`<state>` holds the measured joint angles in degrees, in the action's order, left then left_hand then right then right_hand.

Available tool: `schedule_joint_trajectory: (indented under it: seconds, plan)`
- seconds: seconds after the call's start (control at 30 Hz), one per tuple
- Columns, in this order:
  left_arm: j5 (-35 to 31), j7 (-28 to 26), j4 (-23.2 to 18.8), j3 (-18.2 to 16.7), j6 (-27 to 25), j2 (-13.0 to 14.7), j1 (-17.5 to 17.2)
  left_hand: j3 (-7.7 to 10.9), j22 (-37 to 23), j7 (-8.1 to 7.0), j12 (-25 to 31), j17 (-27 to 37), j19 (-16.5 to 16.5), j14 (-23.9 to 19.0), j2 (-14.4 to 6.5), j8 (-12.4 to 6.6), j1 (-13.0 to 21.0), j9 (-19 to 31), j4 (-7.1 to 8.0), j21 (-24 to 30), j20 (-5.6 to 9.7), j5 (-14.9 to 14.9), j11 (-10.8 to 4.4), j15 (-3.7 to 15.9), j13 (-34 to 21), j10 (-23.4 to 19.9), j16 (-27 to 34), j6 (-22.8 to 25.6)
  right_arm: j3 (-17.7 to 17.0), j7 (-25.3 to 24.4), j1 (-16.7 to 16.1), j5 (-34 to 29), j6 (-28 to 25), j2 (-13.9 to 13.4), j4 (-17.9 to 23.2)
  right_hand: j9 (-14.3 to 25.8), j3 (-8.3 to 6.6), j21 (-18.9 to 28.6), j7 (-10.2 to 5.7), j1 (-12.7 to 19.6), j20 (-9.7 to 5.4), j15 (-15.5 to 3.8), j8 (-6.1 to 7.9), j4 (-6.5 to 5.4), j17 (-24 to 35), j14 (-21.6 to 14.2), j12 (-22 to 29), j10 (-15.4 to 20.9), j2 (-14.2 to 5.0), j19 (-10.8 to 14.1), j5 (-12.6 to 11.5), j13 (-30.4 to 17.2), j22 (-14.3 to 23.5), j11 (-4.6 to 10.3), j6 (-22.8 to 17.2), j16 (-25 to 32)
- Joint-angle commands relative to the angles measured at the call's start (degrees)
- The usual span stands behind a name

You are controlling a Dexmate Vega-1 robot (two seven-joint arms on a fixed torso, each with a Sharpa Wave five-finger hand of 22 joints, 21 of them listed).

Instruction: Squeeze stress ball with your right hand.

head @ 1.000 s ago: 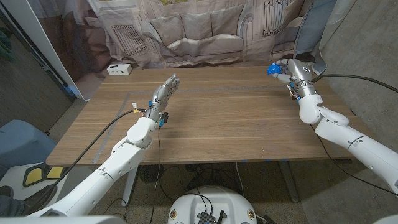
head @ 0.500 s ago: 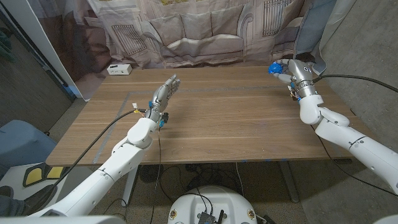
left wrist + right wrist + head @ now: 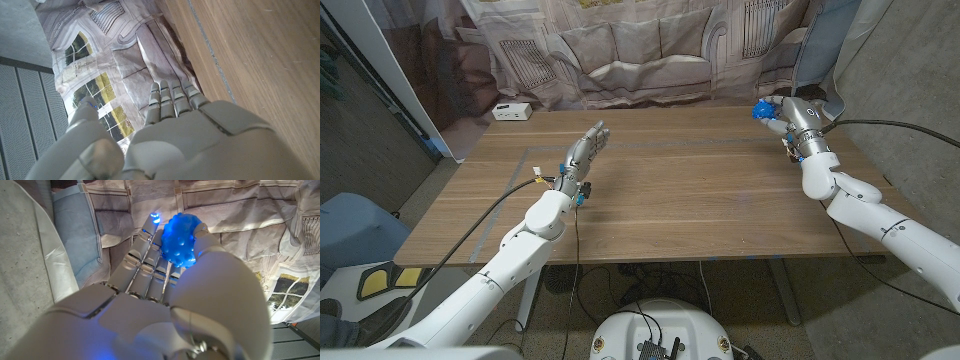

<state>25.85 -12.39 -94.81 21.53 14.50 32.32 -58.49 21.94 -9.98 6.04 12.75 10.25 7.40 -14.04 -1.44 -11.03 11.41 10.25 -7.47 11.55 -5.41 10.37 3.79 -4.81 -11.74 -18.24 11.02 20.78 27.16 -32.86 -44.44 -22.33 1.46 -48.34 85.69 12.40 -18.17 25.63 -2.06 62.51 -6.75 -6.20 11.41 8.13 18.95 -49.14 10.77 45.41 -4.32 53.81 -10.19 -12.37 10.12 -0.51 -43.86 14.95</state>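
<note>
1. Wooden bench in front of a curtain printed with a sofa and windows; small white box at the far left edge.
2. Blue stress ball pinched between thumb and fingers of the right hand, raised over the far right corner, probably to leave room for squeezing.
3. Glowing blue; ball knobbly, not visibly flattened.
4. Left hand idle, standing on edge above the bench, fingers straight and together, holding nothing.
</note>
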Motion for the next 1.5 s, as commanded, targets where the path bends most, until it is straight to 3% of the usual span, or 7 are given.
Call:
schedule_joint_trajectory:
  seconds: [0.03, 0.43, 1.5]
  plan:
    - [0.0, -0.1, -0.5, 0.1, -0.6, 0.1, 0.2, 0.43, -0.3, 0.12, 0.1, 0.2, 0.4, -0.5, -0.4, -0.09, 0.2, 0.2, -0.16, -0.1, -0.20, -0.1, 0.20, 0.02, -0.1, -0.8, 0.1, 0.7, 0.1, 0.5, 0.2, 0.2, 0.4, -0.3, -0.1, 0.2, 0.34, -0.2, 0.38, -0.4, -0.04, -2.19, -0.08, 0.14, 0.2, 0.8, 0.1, -0.4, 0.20, -0.2, -0.2, -0.2, 0.1, -0.09, 0.5, -0.5]
    - [-0.2, -0.5, -0.6, 0.1, -0.6, 0.0, 0.2, 0.47, -0.3, 0.13, 0.1, 0.2, 0.5, -0.7, -0.5, -0.11, 0.2, 0.2, -0.15, -0.1, -0.25, -0.1, 0.11, 0.04, -0.1, -0.8, 0.1, 0.9, -0.7, 3.1, -0.2, 2.5, 0.1, -0.6, 0.9, 0.1, 0.71, -1.3, 0.94, -1.3, 0.27, -1.23, -0.51, 0.15, 0.1, 3.7, -0.2, -3.3, 1.01, -2.5, -0.3, -0.2, 0.1, -0.89, 3.0, -1.7]
    - [0.0, -0.9, -0.3, -0.1, 0.4, -0.4, -0.8, 0.56, -0.3, 0.16, 0.1, 0.2, 0.6, -0.8, -0.7, -0.05, 0.3, 0.2, -0.14, -0.1, -0.28, -0.1, 0.06, 0.00, -0.1, -1.1, 0.0, 1.1, -1.6, 4.0, -1.4, 2.1, -1.0, -2.1, 2.9, 0.0, 1.60, -2.5, 1.24, -2.7, 0.74, -0.55, -0.43, -0.01, 0.4, 6.5, 0.0, -5.7, 2.12, -4.5, -0.4, -0.3, 0.0, -0.93, 4.8, -2.3]
